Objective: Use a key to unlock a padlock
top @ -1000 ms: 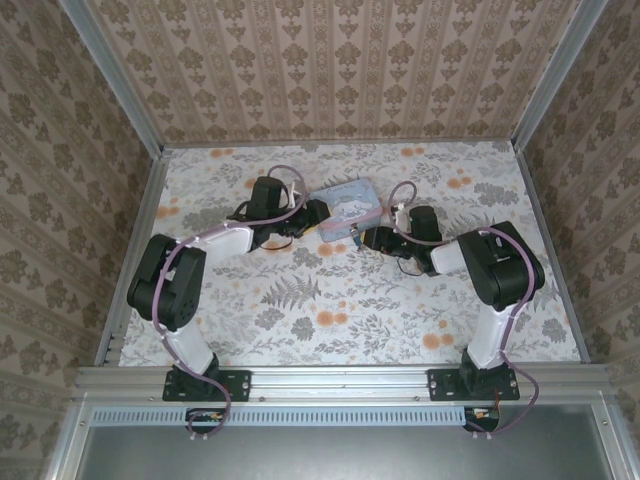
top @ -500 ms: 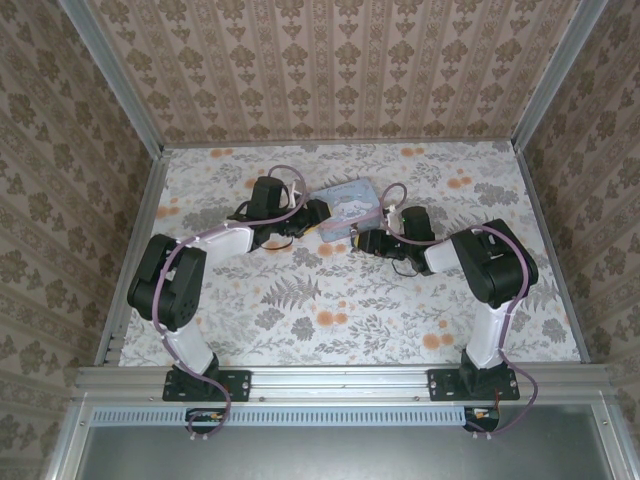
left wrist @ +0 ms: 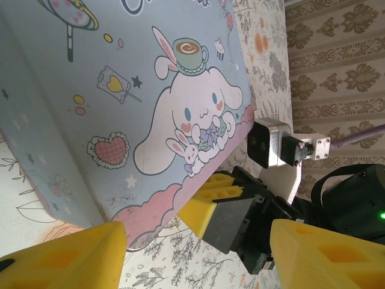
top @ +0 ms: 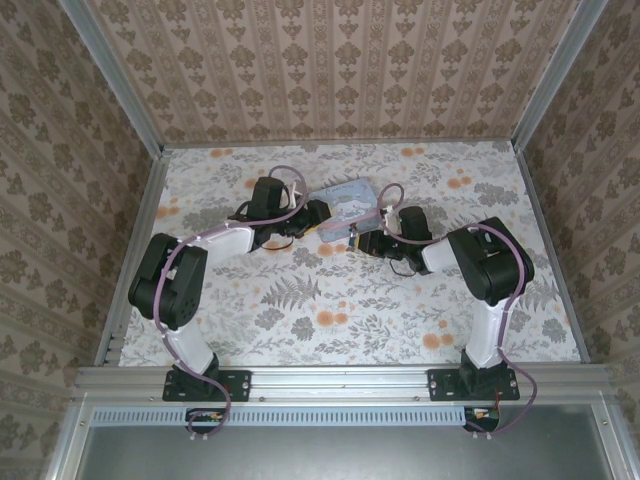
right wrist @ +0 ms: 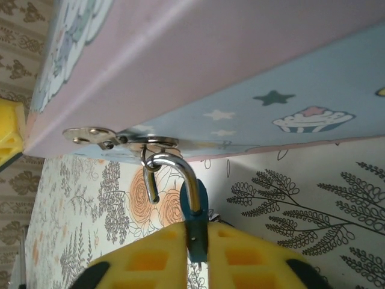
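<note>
Since a second ago my right end effector (right wrist: pixel 197 235) has moved in on the tin (left wrist: pixel 120 120), its yellow fingers (right wrist: pixel 150 259) clenched on the padlock (right wrist: pixel 194 205), whose teal body hangs by a curved chrome shackle (right wrist: pixel 180 168) from the glossy pale blue bunny-print tin's hasp (right wrist: pixel 114 138). My left end effector (left wrist: pixel 195 256) sits released at the tin's pink-edged corner; the lid's lettering is cropped and unreadable.

Pale blue tin (top: pixel 345 204) on floral table (top: pixel 300 330)

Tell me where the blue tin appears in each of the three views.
Top: tin just beyond the centre.
Left wrist: tin at upper left, printed lid facing the camera.
Right wrist: tin across the top, padlock on its hasp.
Shared landmark: the flowered floor.
</note>
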Motion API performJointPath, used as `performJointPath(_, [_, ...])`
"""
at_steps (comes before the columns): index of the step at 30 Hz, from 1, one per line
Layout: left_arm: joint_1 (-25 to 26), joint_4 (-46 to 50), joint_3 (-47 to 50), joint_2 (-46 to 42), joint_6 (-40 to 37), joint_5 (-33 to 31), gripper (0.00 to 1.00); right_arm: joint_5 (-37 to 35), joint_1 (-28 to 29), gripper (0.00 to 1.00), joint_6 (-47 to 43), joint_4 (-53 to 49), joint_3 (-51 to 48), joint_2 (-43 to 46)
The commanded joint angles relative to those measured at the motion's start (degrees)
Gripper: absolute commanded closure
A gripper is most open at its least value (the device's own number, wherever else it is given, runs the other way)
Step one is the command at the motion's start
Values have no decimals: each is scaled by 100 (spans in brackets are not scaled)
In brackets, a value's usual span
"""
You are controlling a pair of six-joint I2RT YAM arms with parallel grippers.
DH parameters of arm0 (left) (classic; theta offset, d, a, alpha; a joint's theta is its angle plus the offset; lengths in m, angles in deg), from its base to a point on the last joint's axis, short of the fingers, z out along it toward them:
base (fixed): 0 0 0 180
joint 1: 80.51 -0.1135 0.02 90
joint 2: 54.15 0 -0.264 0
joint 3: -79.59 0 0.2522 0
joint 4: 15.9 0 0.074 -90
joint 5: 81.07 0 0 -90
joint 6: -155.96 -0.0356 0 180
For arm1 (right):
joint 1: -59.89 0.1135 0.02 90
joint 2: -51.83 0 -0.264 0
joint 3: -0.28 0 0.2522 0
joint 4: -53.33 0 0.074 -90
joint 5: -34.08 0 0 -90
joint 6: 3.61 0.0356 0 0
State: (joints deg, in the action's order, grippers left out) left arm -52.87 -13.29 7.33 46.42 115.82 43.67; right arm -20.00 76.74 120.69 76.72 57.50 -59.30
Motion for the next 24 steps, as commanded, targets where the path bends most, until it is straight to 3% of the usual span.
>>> performJointPath(1, [-69,-181,-133,118,12,90,35,-113,65,95,5,-114,35,-92])
performJointPath(3, [-82,-192,-125,124,4,94,35,-133,65,100,66,-78,6,-46])
performJointPath(13, [-93,347,-269,63,-450,-134,35,-360,52,100,747,222,-208,245])
performJointPath(24, [405,2828,-1497,230,-2370,-1990,35,-949,36,100,2331,1148,-704,206])
